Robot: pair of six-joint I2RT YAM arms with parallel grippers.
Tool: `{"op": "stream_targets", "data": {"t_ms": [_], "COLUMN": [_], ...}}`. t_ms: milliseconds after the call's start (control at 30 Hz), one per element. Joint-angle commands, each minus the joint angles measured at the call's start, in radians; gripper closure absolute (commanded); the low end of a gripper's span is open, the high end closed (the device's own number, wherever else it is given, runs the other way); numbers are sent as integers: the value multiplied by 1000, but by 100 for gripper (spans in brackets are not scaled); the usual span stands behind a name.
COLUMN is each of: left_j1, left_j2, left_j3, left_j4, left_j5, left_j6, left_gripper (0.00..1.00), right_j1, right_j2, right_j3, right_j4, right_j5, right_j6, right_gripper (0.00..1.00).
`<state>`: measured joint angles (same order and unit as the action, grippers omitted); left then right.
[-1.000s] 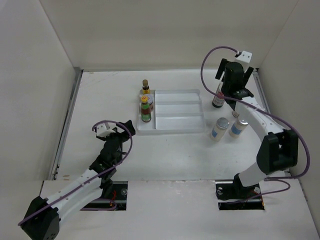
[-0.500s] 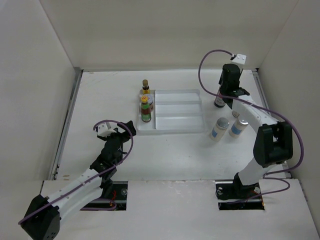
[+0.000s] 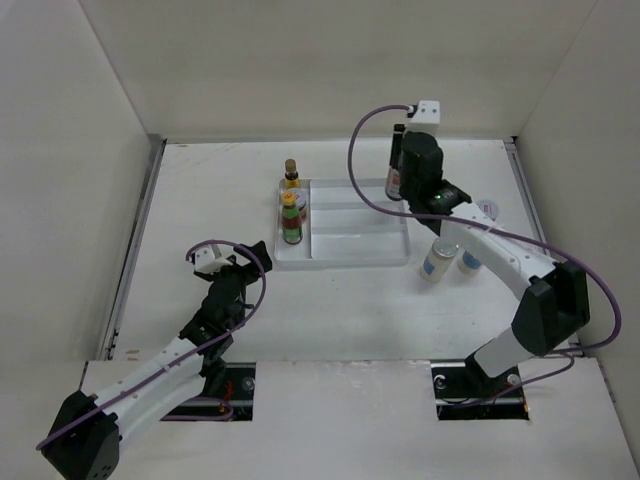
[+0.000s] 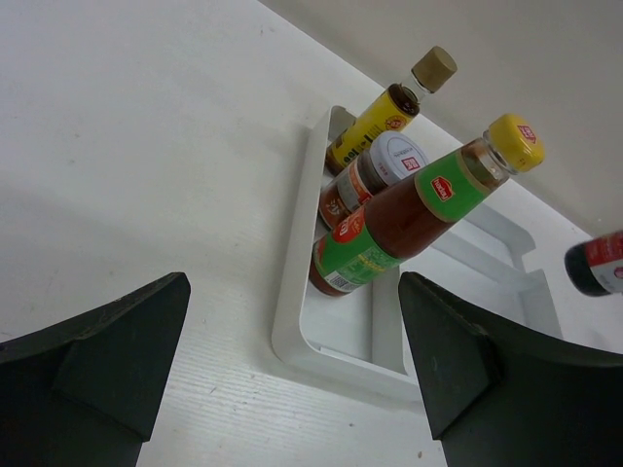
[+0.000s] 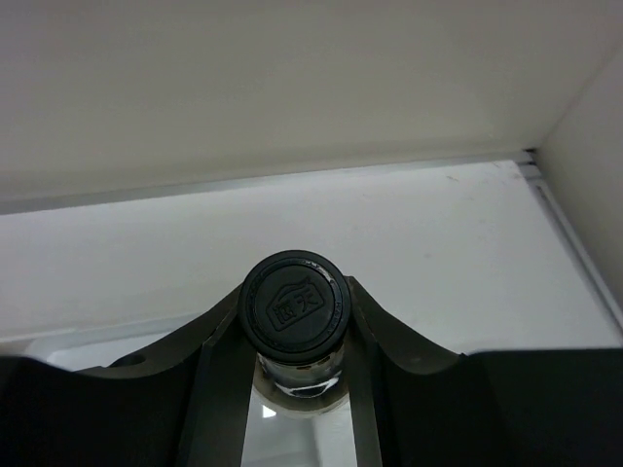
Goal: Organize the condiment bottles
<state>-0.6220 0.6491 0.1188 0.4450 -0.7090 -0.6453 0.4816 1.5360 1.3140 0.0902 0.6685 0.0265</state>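
The white surface (image 3: pixel 200 200) carries a white plastic divided tray (image 3: pixel 355 250), whose left compartment holds some of the condiment bottles. The largest, a tall dark glass bottle with a black cap and red-white label (image 3: pixel 394 180), hangs in the right claw (image 5: pixel 295 365) above the tray's far right corner, the fingers closed on its neck just under the cap. It is probably rigid, smooth, breakable and fairly heavy with liquid. The neck hold therefore looks sound: the wider cap should act as a ledge against slipping, though the body may swing if moved sharply. Next in size, the yellow-capped green-labelled sauce bottle (image 4: pixel 409 219) stands in the tray and would also be best taken at the neck. Three short jars (image 3: pixel 438 258) stand on the surface right of the tray, some partly behind the arm, and a fourth jar (image 4: pixel 375 170) sits in the tray. Squat and stable, they likely suit a grip round the body. The small yellow bottle (image 4: pixel 375 122) stands at the tray's far left corner; whether inside it I cannot tell. The left claw (image 4: pixel 292 379) is spread wide and empty, low by the tray's near left corner.
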Motion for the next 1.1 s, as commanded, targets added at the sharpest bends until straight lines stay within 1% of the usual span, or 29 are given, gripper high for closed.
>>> {"op": "stream_targets", "data": {"t_ms": [0, 67, 167, 300, 467, 700, 867, 1067], "left_j1": [6, 6, 6, 6, 6, 6, 6, 6], "left_j2": [-3, -2, -8, -14, -11, -17, -8, -8], "left_j3": [-5, -5, -5, -7, -7, -7, -7, -7], "left_j4": [47, 47, 44, 44, 46, 43, 47, 49], "left_j5": [6, 9, 9, 9, 22, 22, 22, 28], "left_j6": [-11, -11, -11, -11, -11, -11, -11, -11], "left_gripper": [11, 11, 11, 11, 11, 11, 11, 11], "right_j1": [100, 146, 186, 235, 275, 308, 318, 350], "right_j2": [5, 59, 142, 229, 294, 343, 311, 268], "right_j3": [96, 132, 214, 310, 361, 327, 255, 192], "right_j4": [166, 174, 164, 157, 157, 163, 190, 215], "right_j5": [-12, -18, -50, -52, -47, -34, -27, 0], "right_j6": [38, 55, 73, 76, 98, 131, 161, 151], "right_gripper": [71, 70, 70, 71, 70, 70, 70, 71]}}
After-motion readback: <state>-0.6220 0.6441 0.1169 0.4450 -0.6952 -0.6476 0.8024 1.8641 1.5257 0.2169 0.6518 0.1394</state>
